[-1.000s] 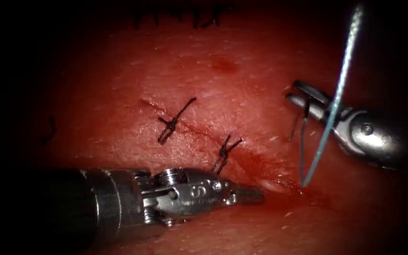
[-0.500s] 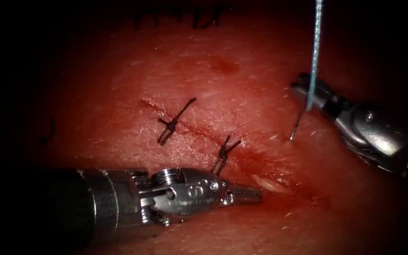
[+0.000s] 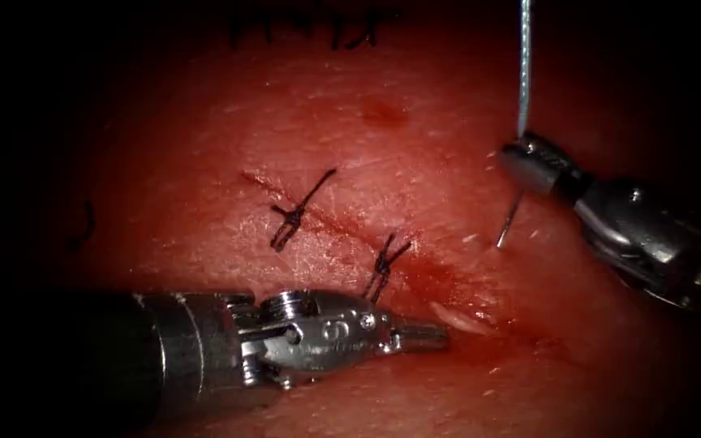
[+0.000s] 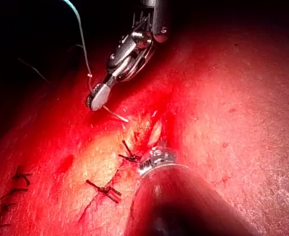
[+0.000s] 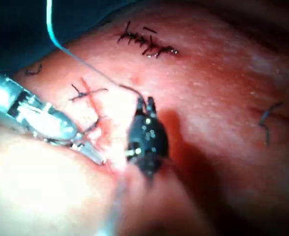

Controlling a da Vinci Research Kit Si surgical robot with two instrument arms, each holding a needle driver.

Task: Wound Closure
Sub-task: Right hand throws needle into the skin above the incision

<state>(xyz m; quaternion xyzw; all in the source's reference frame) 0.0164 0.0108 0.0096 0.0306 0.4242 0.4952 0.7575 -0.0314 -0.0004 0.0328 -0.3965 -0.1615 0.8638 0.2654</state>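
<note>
On the left of the endoscope view the left arm's silver wristed needle driver [image 3: 427, 333] lies low across the glistening red pork-belly tissue [image 3: 415, 146], its short jaws pressed together and holding nothing, their tip resting just beside the lower end of the dark slanting cut [image 3: 342, 229] and a pale sliver of flesh there. In the left wrist view this tool's rounded metal end [image 4: 156, 160] sits close to the lower stitch. Two knotted black stitches cross the cut: an upper one [image 3: 298, 211] and a lower one [image 3: 384, 264], the latter just above the left tool's jaws. Red fluid [image 3: 480, 324] pools along the open lower stretch of the cut, to the right of those jaws. Farther right, well apart from the cut on its right side, the right arm's grey-tipped steel needle driver [image 3: 525, 162] has its jaws clamped on the thin curved steel needle [image 3: 509, 221] near its rear end; the needle hangs down from the jaws, its point near or touching the tissue surface, though whether it has entered cannot be told. A pale blue-white thread [image 3: 523, 65] rises straight up from the same jaws and leaves the picture. The left wrist view shows the right tool [image 4: 96, 98] with the needle jutting from its closed tip.
</note>
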